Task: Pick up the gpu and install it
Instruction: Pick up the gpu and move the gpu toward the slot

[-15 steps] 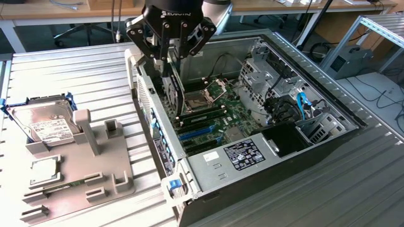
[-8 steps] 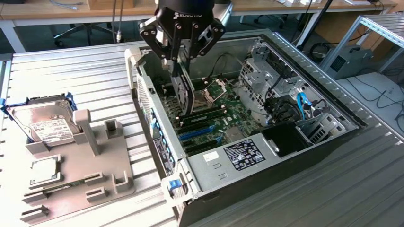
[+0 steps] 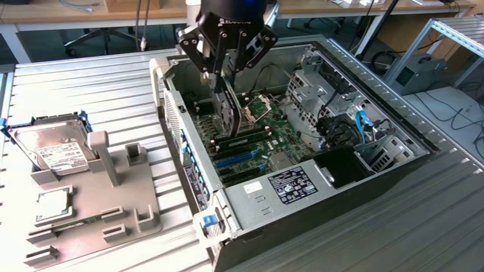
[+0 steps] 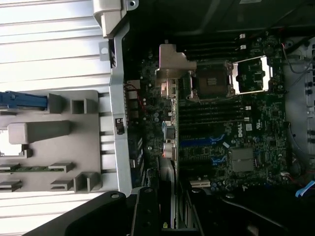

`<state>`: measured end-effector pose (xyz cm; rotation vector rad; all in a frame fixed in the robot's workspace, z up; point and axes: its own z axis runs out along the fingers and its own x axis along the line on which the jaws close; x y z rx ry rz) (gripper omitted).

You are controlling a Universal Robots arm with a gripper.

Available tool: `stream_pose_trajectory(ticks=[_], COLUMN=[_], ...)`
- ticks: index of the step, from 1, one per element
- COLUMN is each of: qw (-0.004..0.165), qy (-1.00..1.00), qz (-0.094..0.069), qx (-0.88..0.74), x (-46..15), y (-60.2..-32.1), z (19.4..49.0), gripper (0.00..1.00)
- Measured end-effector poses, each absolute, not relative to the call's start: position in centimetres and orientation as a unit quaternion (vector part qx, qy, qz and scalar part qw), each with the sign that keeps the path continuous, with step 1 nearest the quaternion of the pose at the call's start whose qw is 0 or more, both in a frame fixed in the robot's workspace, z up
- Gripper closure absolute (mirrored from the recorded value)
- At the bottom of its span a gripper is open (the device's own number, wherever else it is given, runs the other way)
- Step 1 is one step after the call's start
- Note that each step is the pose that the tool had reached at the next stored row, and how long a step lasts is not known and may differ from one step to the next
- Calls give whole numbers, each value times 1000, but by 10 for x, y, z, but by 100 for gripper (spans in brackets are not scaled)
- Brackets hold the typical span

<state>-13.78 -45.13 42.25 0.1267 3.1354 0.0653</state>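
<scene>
- The gpu is held upright by the gripper over the motherboard in the case.
- A holder is placed at the exterior view's left of the case.

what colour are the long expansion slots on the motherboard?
The slots are blue. The exterior view shows it best.

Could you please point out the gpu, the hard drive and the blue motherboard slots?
gpu [image 3: 226, 113], exterior view, middle of its dark board.
hard drive [image 3: 55, 153], exterior view, on its white label.
blue slots [image 4: 199, 141], wrist view, middle of one slot.
</scene>
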Motion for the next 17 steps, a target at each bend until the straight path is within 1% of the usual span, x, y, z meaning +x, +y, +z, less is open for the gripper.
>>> stream_pose_trajectory(ticks=[17], qw=[1], qy=[999], qz=[21], qx=[40], x=[-108], y=[-453], z=[409], gripper=[74])
